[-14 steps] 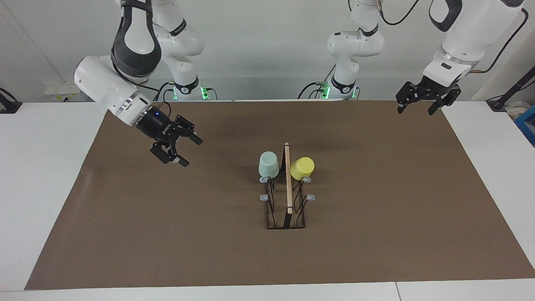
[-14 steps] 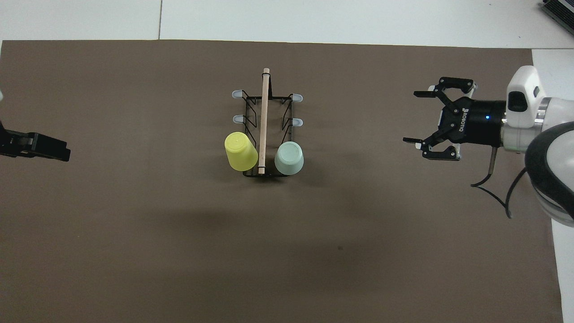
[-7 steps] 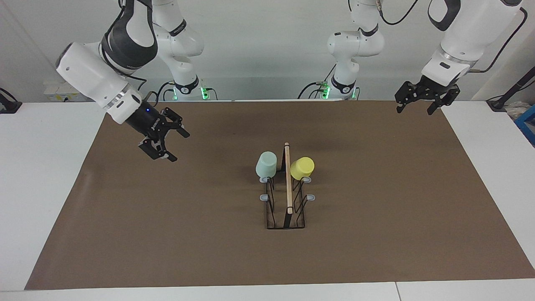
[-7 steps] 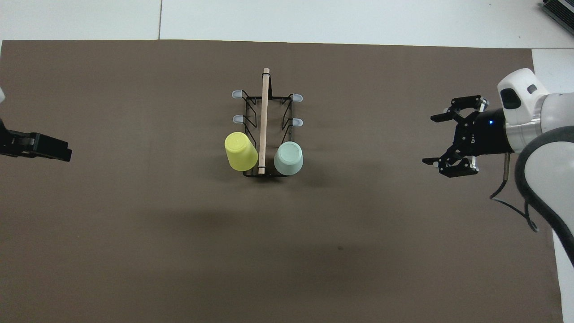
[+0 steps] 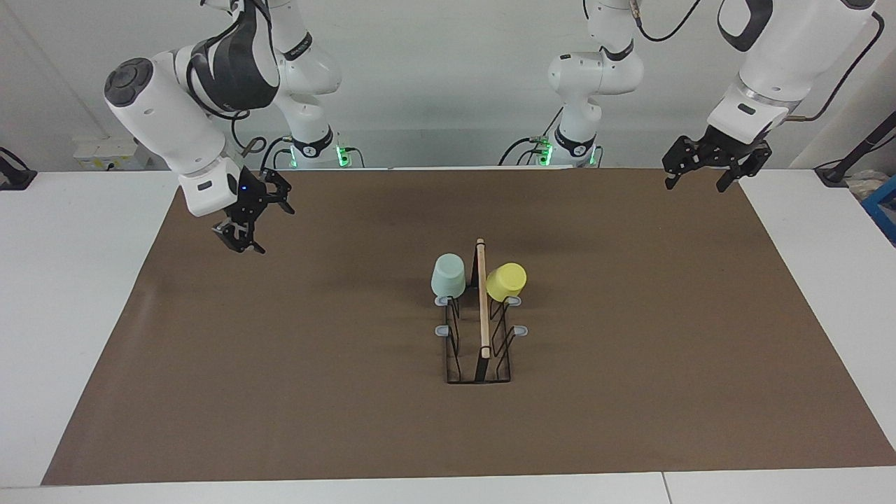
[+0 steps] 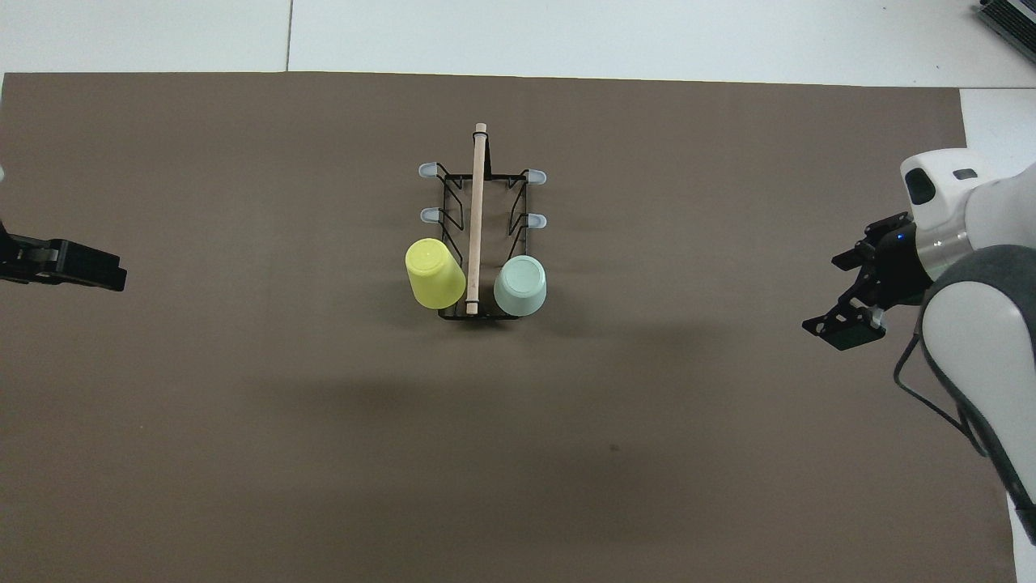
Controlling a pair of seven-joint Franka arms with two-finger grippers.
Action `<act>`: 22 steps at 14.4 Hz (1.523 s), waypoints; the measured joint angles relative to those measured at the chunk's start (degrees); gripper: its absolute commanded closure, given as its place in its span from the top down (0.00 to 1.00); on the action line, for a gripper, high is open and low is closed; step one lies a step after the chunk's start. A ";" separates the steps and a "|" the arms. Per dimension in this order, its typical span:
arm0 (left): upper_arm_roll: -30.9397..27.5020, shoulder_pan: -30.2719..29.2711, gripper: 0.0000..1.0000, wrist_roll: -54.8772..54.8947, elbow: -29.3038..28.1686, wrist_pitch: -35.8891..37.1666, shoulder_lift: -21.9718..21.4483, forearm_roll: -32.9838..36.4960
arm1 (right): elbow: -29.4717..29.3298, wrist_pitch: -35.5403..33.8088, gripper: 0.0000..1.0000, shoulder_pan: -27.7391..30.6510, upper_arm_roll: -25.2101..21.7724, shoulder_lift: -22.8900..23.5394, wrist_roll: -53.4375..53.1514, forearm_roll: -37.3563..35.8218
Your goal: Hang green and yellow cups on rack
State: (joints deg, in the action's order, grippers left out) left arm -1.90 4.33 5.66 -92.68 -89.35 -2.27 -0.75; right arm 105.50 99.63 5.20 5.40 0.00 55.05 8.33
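The black wire rack point(image 5: 483, 350) with its wooden rod point(image 6: 477, 210) stands mid-mat. The mint green cup point(image 5: 449, 275) hangs upside down on the peg nearest the robots on the right arm's side; it also shows in the overhead view point(image 6: 520, 285). The yellow cup point(image 5: 506, 281) hangs tilted on the matching peg on the left arm's side, also seen from overhead point(image 6: 435, 273). My right gripper point(image 5: 269, 227) is open and empty in the air over the mat toward the right arm's end point(image 6: 819, 295). My left gripper point(image 5: 694, 187) is open and empty, waiting over the mat's corner point(image 6: 105, 274).
A brown mat point(image 5: 630, 364) covers the white table point(image 5: 70, 280). Several grey-tipped pegs point(image 6: 426, 214) on the rack hold nothing.
My right gripper has drawn away from the rack toward the right arm's end of the table and turned downward. The left arm has barely moved. Both cups stay on their pegs.
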 measured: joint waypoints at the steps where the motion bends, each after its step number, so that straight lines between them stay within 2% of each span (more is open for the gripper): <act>1: 0.31 -0.45 1.00 0.00 0.00 0.00 0.00 0.00 | -0.52 -1.31 1.00 0.34 -0.05 -0.01 -3.38 -0.88; 7: 3.01 -2.56 1.00 0.00 -0.01 0.00 -0.01 0.00 | -2.70 -4.32 1.00 0.53 0.64 -0.08 -32.43 -3.09; 10: 3.29 -2.35 1.00 0.00 -0.01 0.00 -0.04 0.00 | -5.51 -5.74 1.00 0.36 1.07 -0.27 -42.29 -4.58; 16: 1.10 -0.75 1.00 0.00 -0.01 0.00 -0.06 0.01 | -8.42 -5.62 1.00 0.19 1.20 -0.38 -54.20 -6.06; 22: 0.86 -0.69 1.00 0.00 -0.01 -0.03 -0.06 0.01 | -8.04 -2.46 1.00 -0.22 1.37 -0.24 -55.02 -6.08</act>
State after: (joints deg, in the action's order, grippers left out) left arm -1.05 3.64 5.67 -92.70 -89.38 -2.33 -0.74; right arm 97.46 97.17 4.98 6.76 -0.25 0.02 2.25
